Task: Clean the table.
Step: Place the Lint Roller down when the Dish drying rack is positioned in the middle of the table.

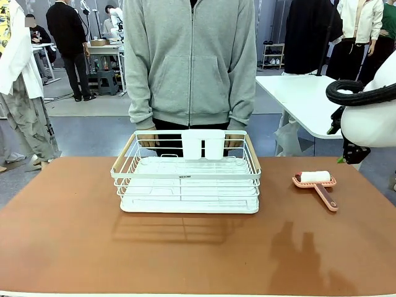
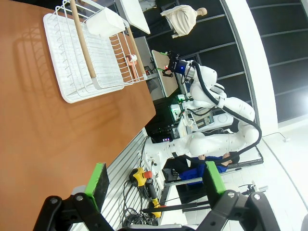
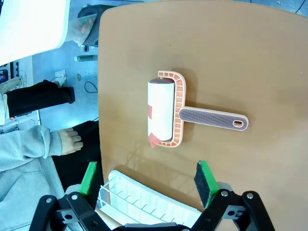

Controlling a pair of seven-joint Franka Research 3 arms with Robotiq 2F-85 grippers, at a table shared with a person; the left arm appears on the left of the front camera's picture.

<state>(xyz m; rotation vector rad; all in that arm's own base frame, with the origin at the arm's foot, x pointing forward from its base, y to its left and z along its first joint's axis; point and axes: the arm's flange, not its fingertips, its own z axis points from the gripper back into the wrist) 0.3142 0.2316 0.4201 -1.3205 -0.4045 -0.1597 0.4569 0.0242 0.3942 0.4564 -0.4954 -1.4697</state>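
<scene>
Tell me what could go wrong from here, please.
1. The lint roller lies flat on the table, so the open right claw may scrape the top when it descends to grasp.
2. The rack sits mid-table with the person's hands just behind it; rolling nearby could bump either.
3. A sheet corner is peeling from the roller and might stick to the table.

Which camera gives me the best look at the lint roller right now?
The right wrist view: the lint roller lies whole and large on the table, seen from above, white roll and striped handle clear. The front view shows it small and low-angled, right of the dish rack. In the left wrist view it is a tiny glimpse behind the rack.
</scene>
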